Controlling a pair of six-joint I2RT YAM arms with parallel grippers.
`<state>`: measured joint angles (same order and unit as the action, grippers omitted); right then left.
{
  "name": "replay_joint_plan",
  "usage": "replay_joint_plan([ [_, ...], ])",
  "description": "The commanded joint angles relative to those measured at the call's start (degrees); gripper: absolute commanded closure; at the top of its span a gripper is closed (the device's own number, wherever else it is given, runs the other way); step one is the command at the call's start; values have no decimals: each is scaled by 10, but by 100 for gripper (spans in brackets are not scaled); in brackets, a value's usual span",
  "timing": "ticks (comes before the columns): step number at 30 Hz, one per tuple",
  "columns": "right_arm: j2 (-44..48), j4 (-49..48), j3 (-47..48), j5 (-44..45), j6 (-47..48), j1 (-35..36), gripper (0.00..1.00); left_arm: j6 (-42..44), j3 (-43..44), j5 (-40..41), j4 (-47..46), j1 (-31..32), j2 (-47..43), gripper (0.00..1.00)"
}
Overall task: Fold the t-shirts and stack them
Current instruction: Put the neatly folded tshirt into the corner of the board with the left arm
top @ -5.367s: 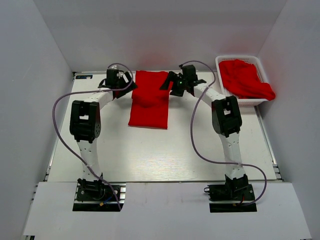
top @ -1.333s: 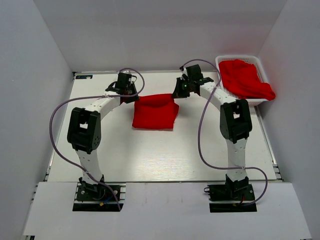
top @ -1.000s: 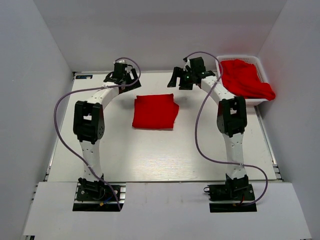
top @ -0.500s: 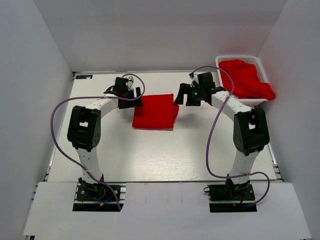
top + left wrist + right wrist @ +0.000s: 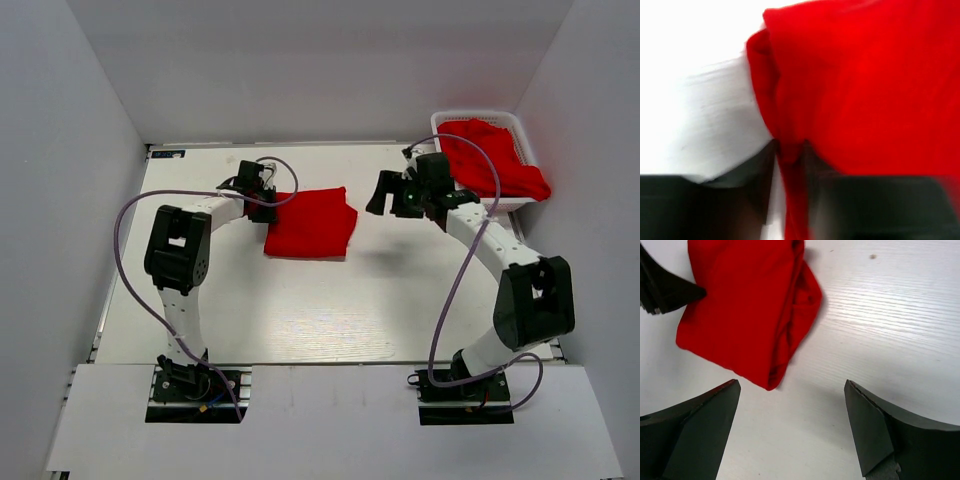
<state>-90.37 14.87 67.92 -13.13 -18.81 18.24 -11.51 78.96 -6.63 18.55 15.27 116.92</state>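
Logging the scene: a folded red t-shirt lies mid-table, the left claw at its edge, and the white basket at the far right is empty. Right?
Not empty: the white basket holds crumpled red fabric, as the top external view shows. The folded t-shirt does lie mid-table, the left claw at its edge.

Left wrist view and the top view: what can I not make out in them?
- Left wrist view: blurred; whether the left tool grips the folded t-shirt is unclear.
- Top view: that tool hides the t-shirt's left edge.
- Top view: the heap in the basket is crumpled; its t-shirts cannot be counted.
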Motion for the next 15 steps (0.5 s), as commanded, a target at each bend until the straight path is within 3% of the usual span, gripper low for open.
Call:
replay_joint_plan([
  [1,37,3,-9,66,-5,-11,10,32,3,33,37,11,26,71],
  [3,61,9,-13,108,-36,-15,10,37,-2,57,37,11,26,95],
  [4,68,16,-23,162,-44,-21,10,37,4,70,42,11,31,100],
  [8,99,17,-41,205,-63,-32,10,32,32,114,50,-8,9,100],
  [9,108,18,-45,207,-62,-36,10,37,41,160,50,-9,9,100],
  [15,133,22,-56,222,-55,-43,10,109,232,317,115,-41,65,100],
])
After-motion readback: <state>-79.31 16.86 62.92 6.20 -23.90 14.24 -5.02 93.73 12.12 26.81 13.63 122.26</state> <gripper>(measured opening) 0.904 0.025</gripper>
